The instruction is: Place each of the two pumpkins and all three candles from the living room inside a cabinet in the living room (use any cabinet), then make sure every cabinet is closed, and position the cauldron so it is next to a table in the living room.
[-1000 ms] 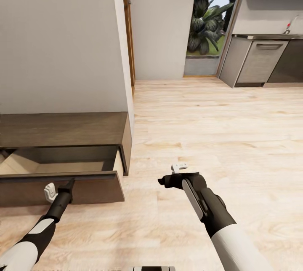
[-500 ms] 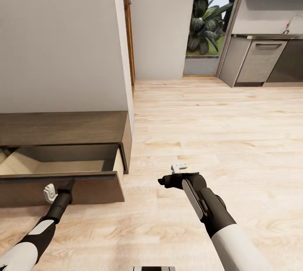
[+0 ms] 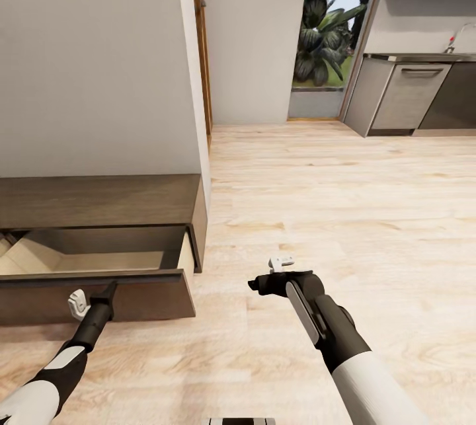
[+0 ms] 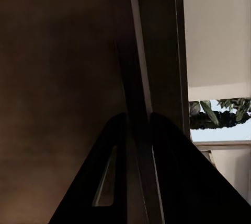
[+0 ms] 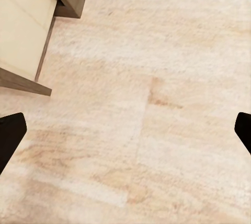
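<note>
Left gripper (image 3: 78,304): fingers pinch the cabinet (image 3: 99,203) drawer (image 3: 99,296) edge, lower left; pull evenly.
Right gripper (image 3: 281,262): spread wide, empty; keep it clear.

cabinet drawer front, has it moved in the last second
Yes. The drawer front, gripped by the left end effector, has slid slightly further out from the cabinet top, towards the robot.

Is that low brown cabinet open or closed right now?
Open. The cabinet has its front panel pulled out toward the robot, showing a pale interior. The left pincer grips the panel's top edge.
</note>
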{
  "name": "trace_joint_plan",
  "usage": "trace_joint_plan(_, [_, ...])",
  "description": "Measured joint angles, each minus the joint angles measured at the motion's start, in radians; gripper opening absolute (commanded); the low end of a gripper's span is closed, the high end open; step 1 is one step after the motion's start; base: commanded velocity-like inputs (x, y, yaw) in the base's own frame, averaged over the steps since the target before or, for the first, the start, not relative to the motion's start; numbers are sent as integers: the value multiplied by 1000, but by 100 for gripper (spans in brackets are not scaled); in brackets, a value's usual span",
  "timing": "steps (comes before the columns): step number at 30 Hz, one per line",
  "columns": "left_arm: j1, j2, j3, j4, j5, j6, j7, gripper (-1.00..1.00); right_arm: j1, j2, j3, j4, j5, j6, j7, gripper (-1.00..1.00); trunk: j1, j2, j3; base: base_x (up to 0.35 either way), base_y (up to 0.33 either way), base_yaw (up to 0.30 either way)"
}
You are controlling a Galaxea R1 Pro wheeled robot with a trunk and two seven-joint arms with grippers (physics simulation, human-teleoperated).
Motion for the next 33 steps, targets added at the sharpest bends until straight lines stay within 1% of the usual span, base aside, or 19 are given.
trace_joint_plan(16, [0, 0, 0, 0, 0, 0, 0, -100, 0, 0, 0, 0, 0, 0, 0, 100, 0, 0, 0, -4, 0, 0])
trace_joint_plan(21, [0, 0, -14, -38, -6, 2, 57, -100, 0, 0, 0, 0, 0, 0, 0, 100, 0, 0, 0, -140, 0, 0])
trace_joint_plan(30, [0, 0, -12, -26, -5, 2, 38, -100, 0, 0, 0, 0, 0, 0, 0, 100, 0, 0, 0, -195, 0, 0])
trace_joint_plan(33, [0, 0, -5, -5, -2, 1, 6, -100, 0, 0, 0, 0, 0, 0, 0, 100, 0, 0, 0, -65, 0, 0])
